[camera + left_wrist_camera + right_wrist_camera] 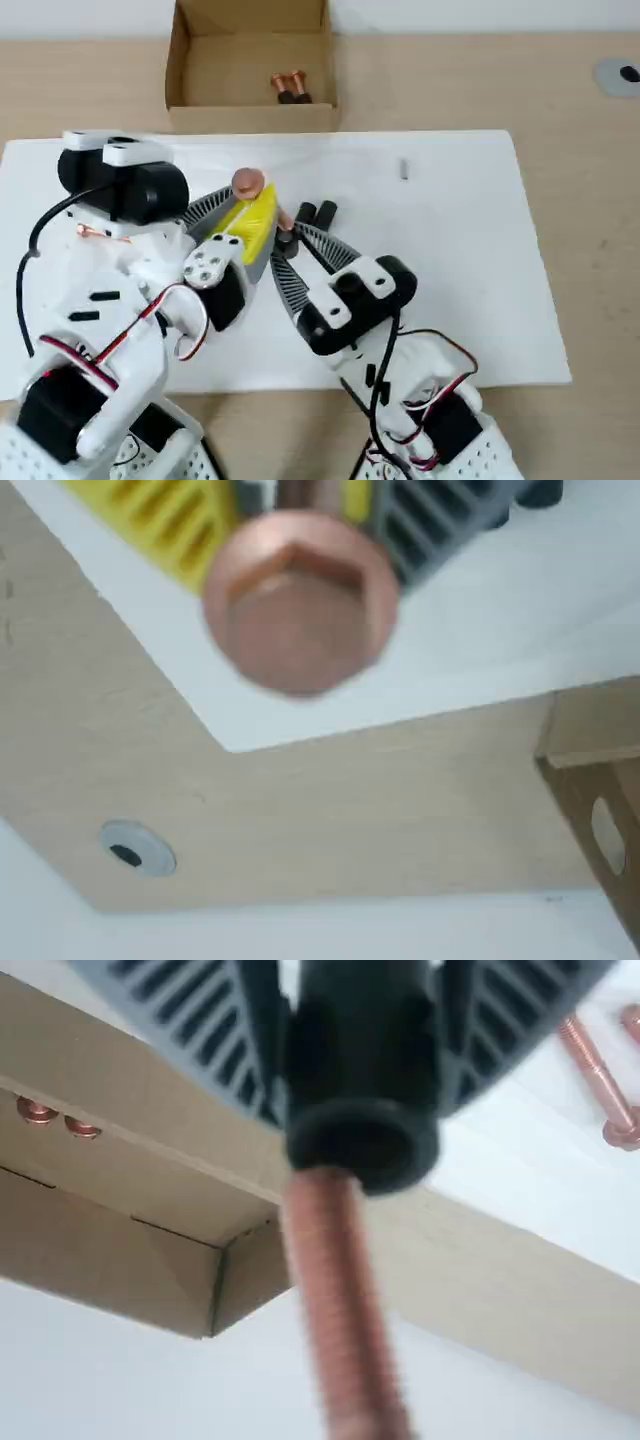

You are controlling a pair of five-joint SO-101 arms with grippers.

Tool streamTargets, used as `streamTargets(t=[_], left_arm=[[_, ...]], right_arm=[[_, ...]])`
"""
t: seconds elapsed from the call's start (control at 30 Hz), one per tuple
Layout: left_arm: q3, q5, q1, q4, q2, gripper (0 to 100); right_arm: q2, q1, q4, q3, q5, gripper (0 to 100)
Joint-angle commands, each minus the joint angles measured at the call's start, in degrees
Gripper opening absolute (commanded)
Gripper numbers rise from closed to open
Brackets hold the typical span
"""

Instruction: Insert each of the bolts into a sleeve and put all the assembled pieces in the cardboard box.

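A bolt (298, 600) meets a sleeve (362, 1090) above the table (580, 150).
The left fingers (255, 222) grip the bolt just below its head; the right fingers (322, 243) clamp the sleeve.

Bright, even light falls from above on the table (580, 110), and the white sheet (450, 260) shows pale and flat with no hard glare. Shadows are faint and soft-edged, with mild shade inside the cardboard box (180, 60).

Bolt (300, 605) of copper-toned metal, head smooth with a dull sheen; sleeve (362, 1110) matt black plastic; box (240, 65) plain brown matt cardboard; sheet (450, 250) smooth white paper; table (580, 180) pale matt wood grain
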Motion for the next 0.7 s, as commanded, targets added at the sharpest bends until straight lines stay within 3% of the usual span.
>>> streamTargets(t=[0.0, 0.47, 0.67], left_arm=[[-3.1, 0.0, 0.1, 1.4, -0.1, 0], [-3.2, -0.3, 0.1, 2.0, -0.2, 0], [-3.2, -4.0, 0.1, 2.1, -0.2, 0]], right_arm=[[-8.3, 0.7, -1.6, -0.7, 0.4, 0.9], [-8.4, 0.7, -1.6, -0.8, 0.5, 0.9], [-8.4, 0.7, -1.6, -0.8, 0.5, 0.9]])
